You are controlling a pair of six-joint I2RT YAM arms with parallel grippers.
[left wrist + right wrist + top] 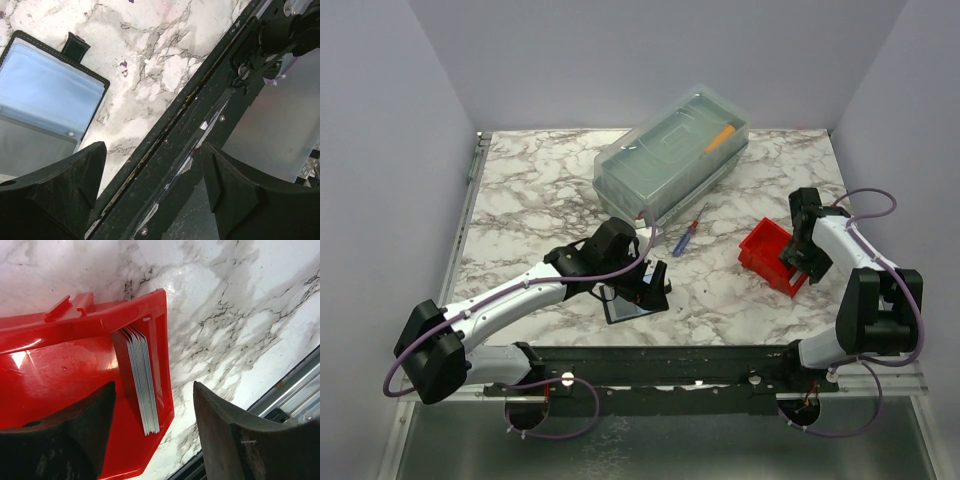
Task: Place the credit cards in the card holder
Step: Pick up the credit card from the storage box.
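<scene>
Stack of thin pale-edged credit cards [142, 380] stands on edge in the red plastic bin [60, 365], leaning on its end wall, right at 12 o'clock from the right hand [152, 405]. Card edges run roughly 12 to 6. That hand's fingers are apart, straddling stack and wall, nothing pinched yet afaict. Left hand [152, 165] is wide and empty, with the open black folding card holder [45, 100] at its 10 o'clock. Right arm's clearly nearer the cards.

You have a marble table [530, 200] filling the middle of the top view; a clear lidded box [672, 152] sits upper centre with something orange [720, 138] inside, a blue-and-red pen [687, 236] just below it, a red bin [760, 248] right of centre
</scene>
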